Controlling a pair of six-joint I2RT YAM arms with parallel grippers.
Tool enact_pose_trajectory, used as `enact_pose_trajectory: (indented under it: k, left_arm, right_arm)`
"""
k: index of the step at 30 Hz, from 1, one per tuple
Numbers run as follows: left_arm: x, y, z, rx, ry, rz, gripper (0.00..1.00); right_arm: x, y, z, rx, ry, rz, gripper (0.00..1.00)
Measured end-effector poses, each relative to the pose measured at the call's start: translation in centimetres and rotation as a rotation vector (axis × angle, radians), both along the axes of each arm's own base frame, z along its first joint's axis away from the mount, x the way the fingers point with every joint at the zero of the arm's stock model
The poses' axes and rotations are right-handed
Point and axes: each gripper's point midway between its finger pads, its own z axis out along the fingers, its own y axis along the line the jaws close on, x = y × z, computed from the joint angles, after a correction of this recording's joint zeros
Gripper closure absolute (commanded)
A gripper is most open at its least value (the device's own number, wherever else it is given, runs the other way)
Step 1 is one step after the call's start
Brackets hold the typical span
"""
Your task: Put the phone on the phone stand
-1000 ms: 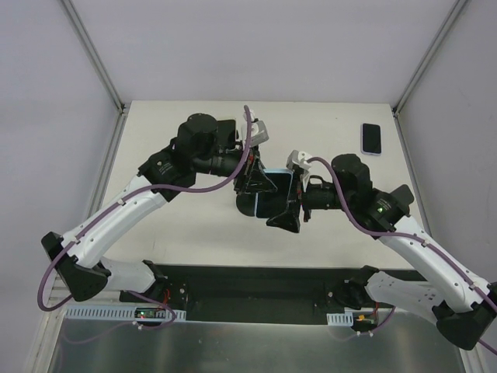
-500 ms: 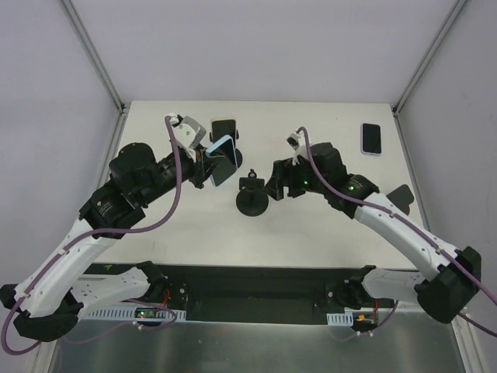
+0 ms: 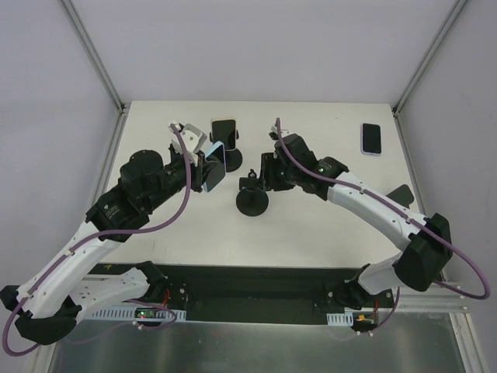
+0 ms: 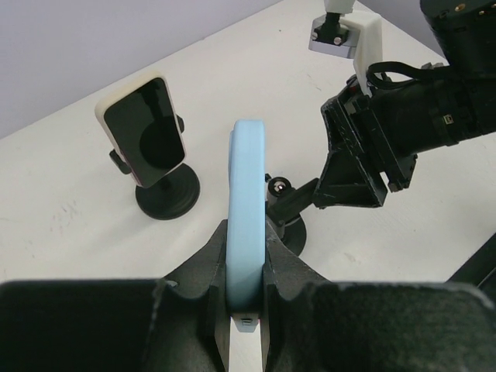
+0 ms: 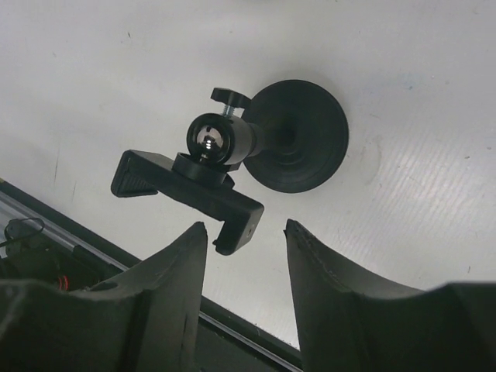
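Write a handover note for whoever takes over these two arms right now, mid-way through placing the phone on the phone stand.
Left gripper: shut on the light blue cased phone, held on edge, not yet at a stand.
Right gripper: open, hovering over the empty black round-based phone stand, gripping nothing.
Also there: a second black stand already carries a cream cased phone; a dark-screened phone lies flat at the far right of the table.
Done: phone picked up.
Left: bring it to the empty stand's cradle, seat it, release.

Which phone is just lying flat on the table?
The lone phone by the far right corner. The cream phone sits in a phone stand, and the blue phone is pinched in the left gripper.
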Motion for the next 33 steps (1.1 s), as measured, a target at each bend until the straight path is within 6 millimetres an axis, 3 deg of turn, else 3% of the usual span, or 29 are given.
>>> enact_pose_trajectory:
  k: [8, 16, 24, 28, 33]
  left_arm:
    - [-0.4, -1.1, -0.9, 0.007, 0.028, -0.059, 1.00]
    - [-0.7, -2.6, -1.9, -0.012, 0.095, -0.175, 1.00]
    - [0.0, -4.5, -4.0, -0.134, 0.223, -0.356, 1.00]
    - [-1.1, -7.4, -4.1, -0.192, 0.228, -0.577, 1.00]
    - [-3.7, -9.7, -4.1, -0.229, 0.172, -0.849, 1.00]
  right_arm:
    - [-0.1, 0.2, -1.2, -0.049, 0.038, 0.001, 0.60]
    - [0.3, -0.4, -1.6, -0.110, 0.025, 0.005, 0.98]
    - [0.4, -0.5, -1.6, -0.152, -0.006, 0.066, 0.99]
    - [0.3, -0.5, -1.6, -0.171, -0.024, 0.121, 0.99]
    - [0.1, -0.5, -1.6, -0.175, -0.041, 0.242, 0.99]
